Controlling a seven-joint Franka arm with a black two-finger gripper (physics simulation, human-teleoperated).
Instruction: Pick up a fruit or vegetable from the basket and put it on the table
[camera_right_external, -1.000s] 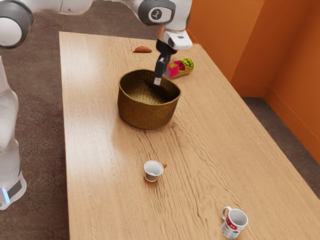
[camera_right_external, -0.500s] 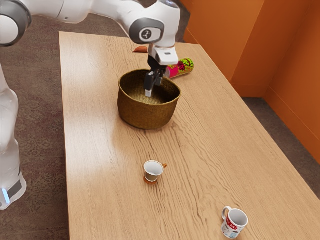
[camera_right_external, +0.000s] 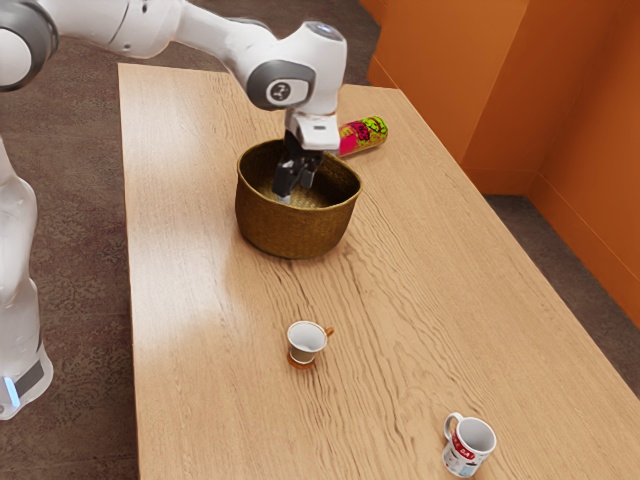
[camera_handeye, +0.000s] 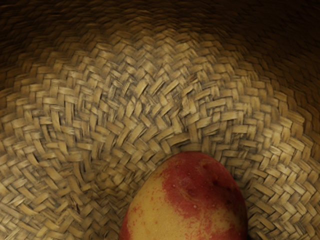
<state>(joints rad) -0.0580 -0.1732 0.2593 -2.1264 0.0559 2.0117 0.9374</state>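
My gripper (camera_right_external: 295, 190) is down inside the basket (camera_right_external: 294, 230), its fingers apart and clamped on nothing that I can see. Just under my hand lies the red-and-yellow potato (camera_handeye: 187, 200), within the woven basket. I judge the reach nearly done; closing, lifting and setting it on the table (camera_right_external: 220, 400), outside the basket, are all left.

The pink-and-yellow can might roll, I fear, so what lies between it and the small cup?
The basket stands between the can and the small cup, as the exterior view shows.
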